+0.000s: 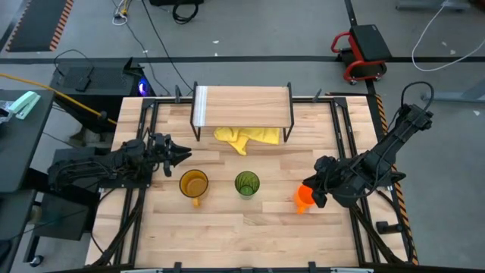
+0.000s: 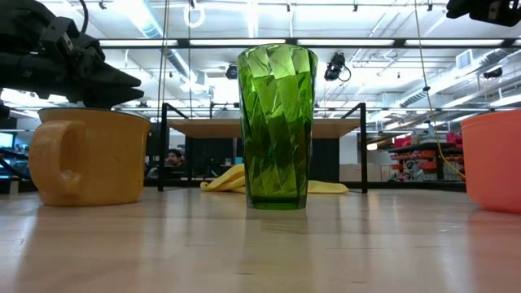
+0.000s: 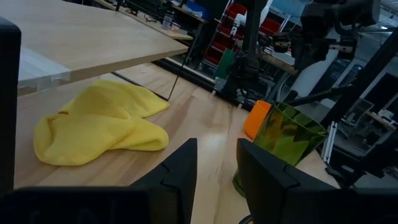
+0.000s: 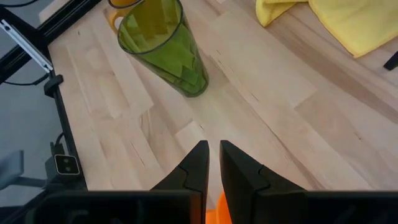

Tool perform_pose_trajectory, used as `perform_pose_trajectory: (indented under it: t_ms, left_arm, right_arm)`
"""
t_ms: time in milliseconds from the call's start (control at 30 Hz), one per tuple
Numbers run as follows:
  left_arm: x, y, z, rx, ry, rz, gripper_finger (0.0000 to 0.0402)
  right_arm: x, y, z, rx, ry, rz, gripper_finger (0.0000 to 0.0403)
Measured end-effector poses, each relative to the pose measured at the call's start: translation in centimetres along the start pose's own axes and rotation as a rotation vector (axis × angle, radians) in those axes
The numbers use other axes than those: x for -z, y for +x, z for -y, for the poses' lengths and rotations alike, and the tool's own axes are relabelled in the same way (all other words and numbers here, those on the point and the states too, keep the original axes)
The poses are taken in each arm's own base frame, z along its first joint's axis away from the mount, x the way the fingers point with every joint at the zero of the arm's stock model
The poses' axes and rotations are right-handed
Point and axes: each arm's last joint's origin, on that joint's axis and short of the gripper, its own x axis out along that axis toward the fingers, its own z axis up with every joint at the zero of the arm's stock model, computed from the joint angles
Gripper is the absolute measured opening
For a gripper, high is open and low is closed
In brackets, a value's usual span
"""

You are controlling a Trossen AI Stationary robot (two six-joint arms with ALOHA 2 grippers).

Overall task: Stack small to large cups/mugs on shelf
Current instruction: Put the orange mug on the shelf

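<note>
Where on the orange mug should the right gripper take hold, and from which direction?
Judging by its pose, grip the orange mug by the rim wall from above. It stands upright with its mouth open, and the right gripper hovers right at it. Its handle is visible, but the rim seems the safer hold.

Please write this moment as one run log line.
shelf: empty | yellow mug, green tumbler, orange mug: on table | right gripper: at orange mug
</note>
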Motion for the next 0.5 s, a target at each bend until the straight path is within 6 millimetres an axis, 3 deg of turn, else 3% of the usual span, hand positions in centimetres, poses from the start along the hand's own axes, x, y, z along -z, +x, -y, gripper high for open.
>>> perform_pose_trajectory:
  t_ms: [500]
  left_arm:
    - [0.0,0.0,0.0,0.0,0.027,0.0,0.0121]
  right_arm:
    - [-0.02,-0.01,0.01,0.002,-0.003,0.007,0.0048]
